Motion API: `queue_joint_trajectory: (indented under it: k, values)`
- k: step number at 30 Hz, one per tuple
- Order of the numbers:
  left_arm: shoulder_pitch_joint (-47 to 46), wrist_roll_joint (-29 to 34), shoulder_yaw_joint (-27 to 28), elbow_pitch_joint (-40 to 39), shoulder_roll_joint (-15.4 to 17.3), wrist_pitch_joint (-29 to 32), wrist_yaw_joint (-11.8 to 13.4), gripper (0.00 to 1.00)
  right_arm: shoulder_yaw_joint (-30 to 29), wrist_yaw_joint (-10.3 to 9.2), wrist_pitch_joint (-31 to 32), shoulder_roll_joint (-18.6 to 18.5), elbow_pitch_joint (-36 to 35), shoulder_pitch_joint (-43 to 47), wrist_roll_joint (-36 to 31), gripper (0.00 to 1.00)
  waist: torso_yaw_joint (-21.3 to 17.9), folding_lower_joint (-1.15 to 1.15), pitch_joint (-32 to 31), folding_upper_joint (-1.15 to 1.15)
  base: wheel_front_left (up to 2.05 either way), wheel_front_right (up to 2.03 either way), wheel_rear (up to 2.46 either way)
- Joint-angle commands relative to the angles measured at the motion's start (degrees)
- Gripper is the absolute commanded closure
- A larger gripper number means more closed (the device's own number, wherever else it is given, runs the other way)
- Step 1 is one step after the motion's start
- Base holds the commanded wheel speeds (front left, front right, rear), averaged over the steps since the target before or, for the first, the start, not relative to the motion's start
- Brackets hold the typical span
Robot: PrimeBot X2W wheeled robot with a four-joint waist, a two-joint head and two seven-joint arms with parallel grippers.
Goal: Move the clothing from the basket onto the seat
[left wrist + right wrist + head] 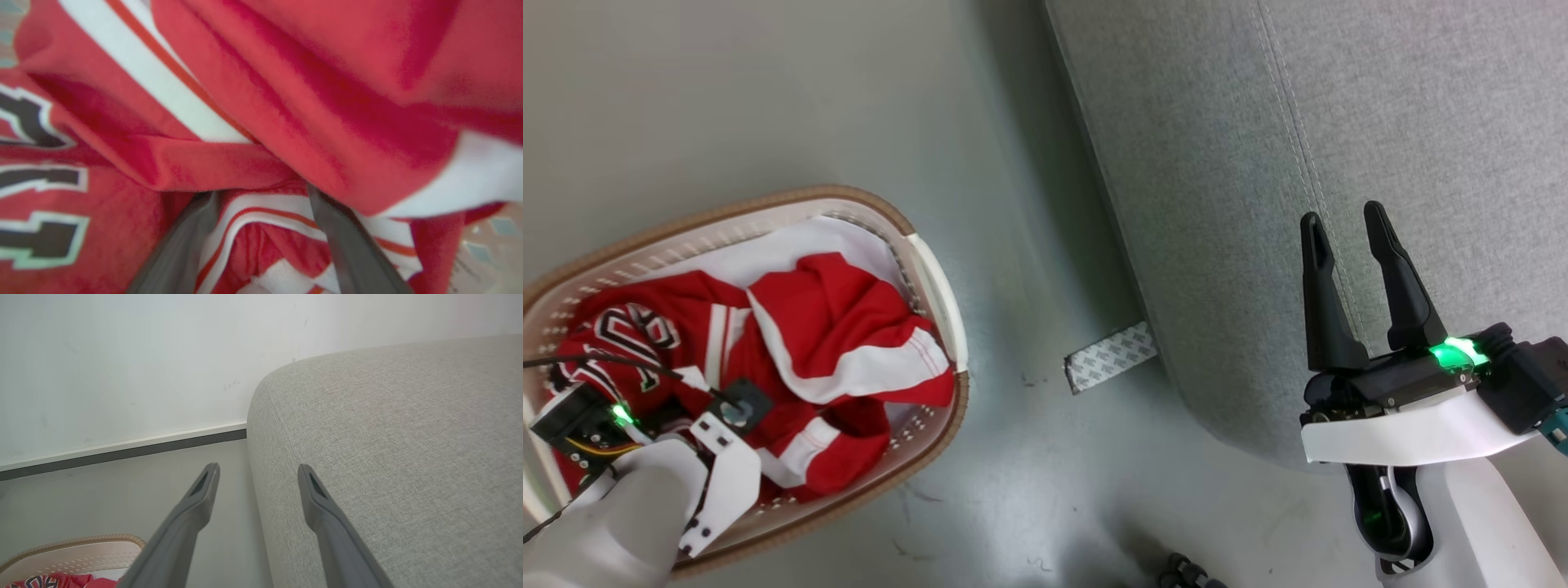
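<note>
Left gripper [261, 195] is down in the clothing [837, 327], jaws spread wide, tips tucked under a red fold, striped fabric between them. We see the clothing heaped in the basket [943, 298], on the floor [1013, 163] near the seat [1380, 98]. Right gripper [1339, 219] hangs over the seat's edge, jaws wide, holding nothing.

Bright, soft, even indoor light. Grey fabric sofa [1339, 163] throws a dim shadow band left onto the pale glossy floor [980, 122], with faint glare near. Left wrist view: red and white thin jerseys [286, 102] too close, blurred. Right wrist view sharp, white wall [122, 355] washed out.
</note>
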Motion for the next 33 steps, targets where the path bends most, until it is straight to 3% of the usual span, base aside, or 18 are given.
queue_joint_trajectory:
  k: [1,3,4,5,6,8,10,17,26,33]
  values:
    - [-0.6,-1.4,-0.9,0.5,0.6,1.2,0.1,0.00,0.0,-0.12,0.0,-0.1,-0.4,-0.7,0.4,0.00,-0.8,-0.01,1.0,0.00,0.00,0.00,0.00]
    - [-1.1,-3.1,-1.6,0.7,0.5,2.4,0.1,0.00,0.1,-0.12,0.0,-0.1,-0.4,-0.7,0.5,0.00,-1.0,-0.01,1.4,0.00,0.00,0.00,0.00]
    - [-1.3,-4.1,-1.8,0.8,0.3,3.0,0.1,0.11,0.1,-0.12,0.0,-0.1,-0.3,-0.7,0.5,0.00,-1.0,-0.01,1.5,0.00,0.00,0.00,0.00]
    - [-1.3,-4.8,-2.0,0.8,0.2,3.8,0.1,0.37,0.0,-0.12,0.0,-0.1,-0.2,-0.7,0.5,0.00,-1.0,-0.01,1.4,0.00,0.00,0.00,0.00]
    - [-1.3,-5.4,-2.2,0.9,0.0,4.4,0.1,0.51,0.0,-0.12,0.0,-0.1,0.0,-0.7,0.4,0.00,-1.0,-0.01,1.4,0.00,0.00,0.00,0.00]
    - [-1.2,-7.4,-2.3,0.9,-0.1,4.5,0.1,0.64,0.1,-0.12,0.0,-0.1,0.3,-0.8,0.2,0.00,-0.9,-0.01,1.0,0.00,0.00,0.00,0.00]
    - [-1.2,-8.5,-2.6,0.9,-0.3,4.3,0.1,1.00,0.0,-0.12,0.0,-0.1,0.6,-0.8,0.0,0.00,-0.8,-0.01,0.6,0.00,0.00,0.00,0.00]
    - [-0.6,-12.1,-3.1,0.8,-2.7,1.7,0.1,1.00,-1.2,-0.12,0.0,-0.1,1.3,-0.8,-2.1,0.00,1.7,-0.01,-3.1,0.00,0.00,0.00,0.00]
    - [2.1,-17.6,-0.8,0.1,-7.8,-7.4,0.2,1.00,-2.9,-0.12,0.0,-0.2,2.7,0.7,-5.8,0.00,7.3,-0.01,-13.7,0.00,0.00,0.00,0.00]
    - [4.1,-20.1,0.3,-1.1,-11.5,-11.1,0.3,1.00,-4.0,-0.12,0.0,-0.2,4.6,2.8,-9.2,0.00,12.2,-0.01,-22.5,0.00,0.00,0.00,0.00]
